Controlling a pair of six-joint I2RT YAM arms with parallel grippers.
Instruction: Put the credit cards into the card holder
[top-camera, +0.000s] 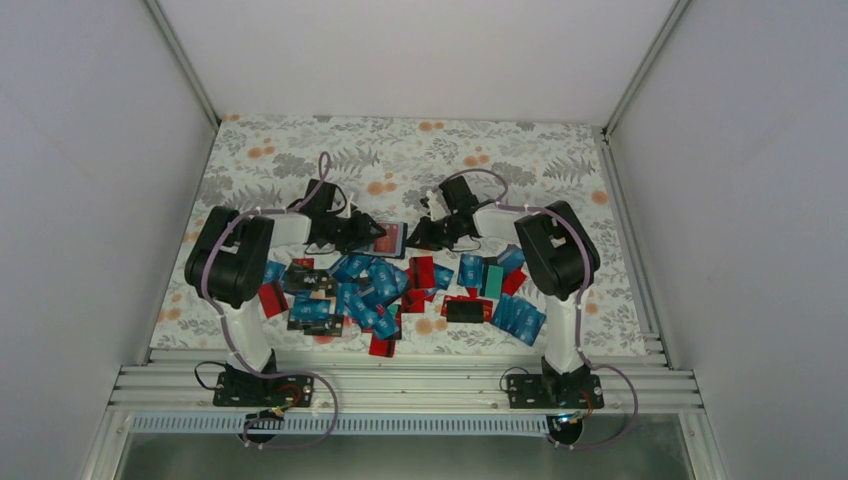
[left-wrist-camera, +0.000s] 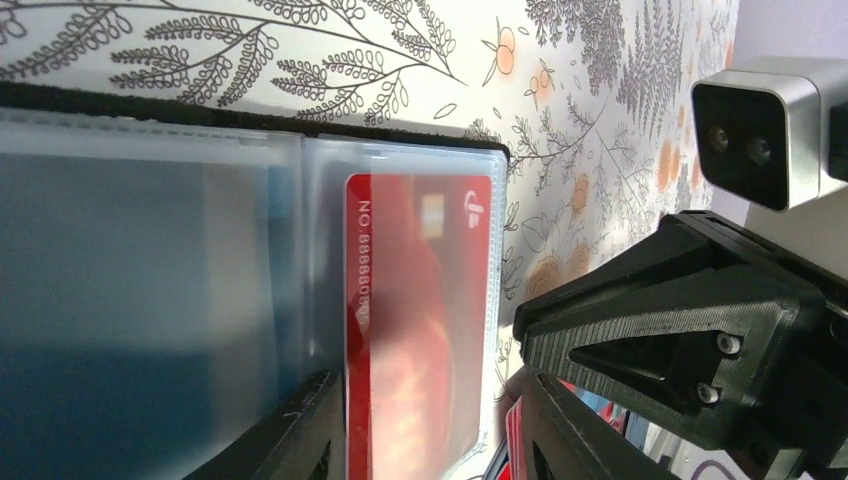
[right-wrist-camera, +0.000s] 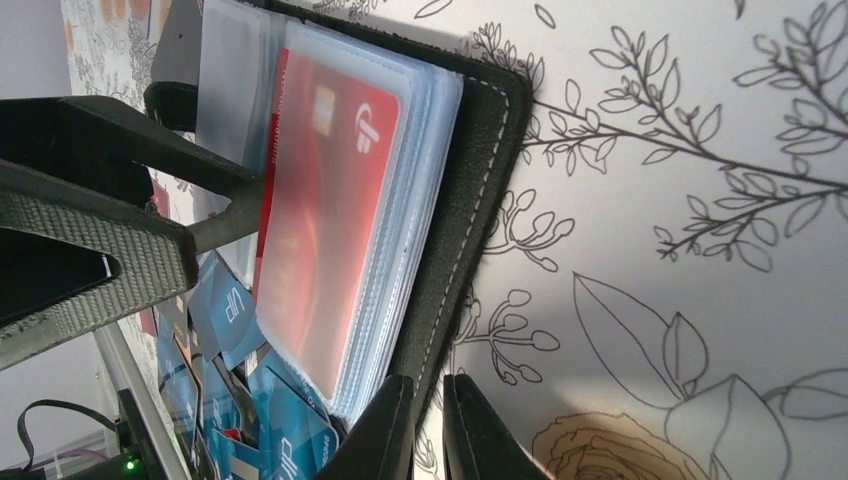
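The black card holder (top-camera: 389, 241) lies open on the floral cloth between both grippers. Its clear sleeves (left-wrist-camera: 150, 300) show in the left wrist view. A red card (left-wrist-camera: 420, 300) sits in the top sleeve, one long edge sticking out; it also shows in the right wrist view (right-wrist-camera: 325, 220). My left gripper (left-wrist-camera: 428, 392) is open, its jaws on either side of that card and one finger (left-wrist-camera: 300, 430) against the protruding edge. My right gripper (right-wrist-camera: 432, 420) is shut on the holder's black cover (right-wrist-camera: 480, 190). Many loose credit cards (top-camera: 380, 290), mostly blue and red, lie nearer the arms.
A black card (top-camera: 467, 311) and a teal card (top-camera: 493, 280) lie in the pile. The right arm's gripper body (left-wrist-camera: 700, 330) and camera (left-wrist-camera: 760, 130) stand close beside my left gripper. White walls enclose the table on three sides.
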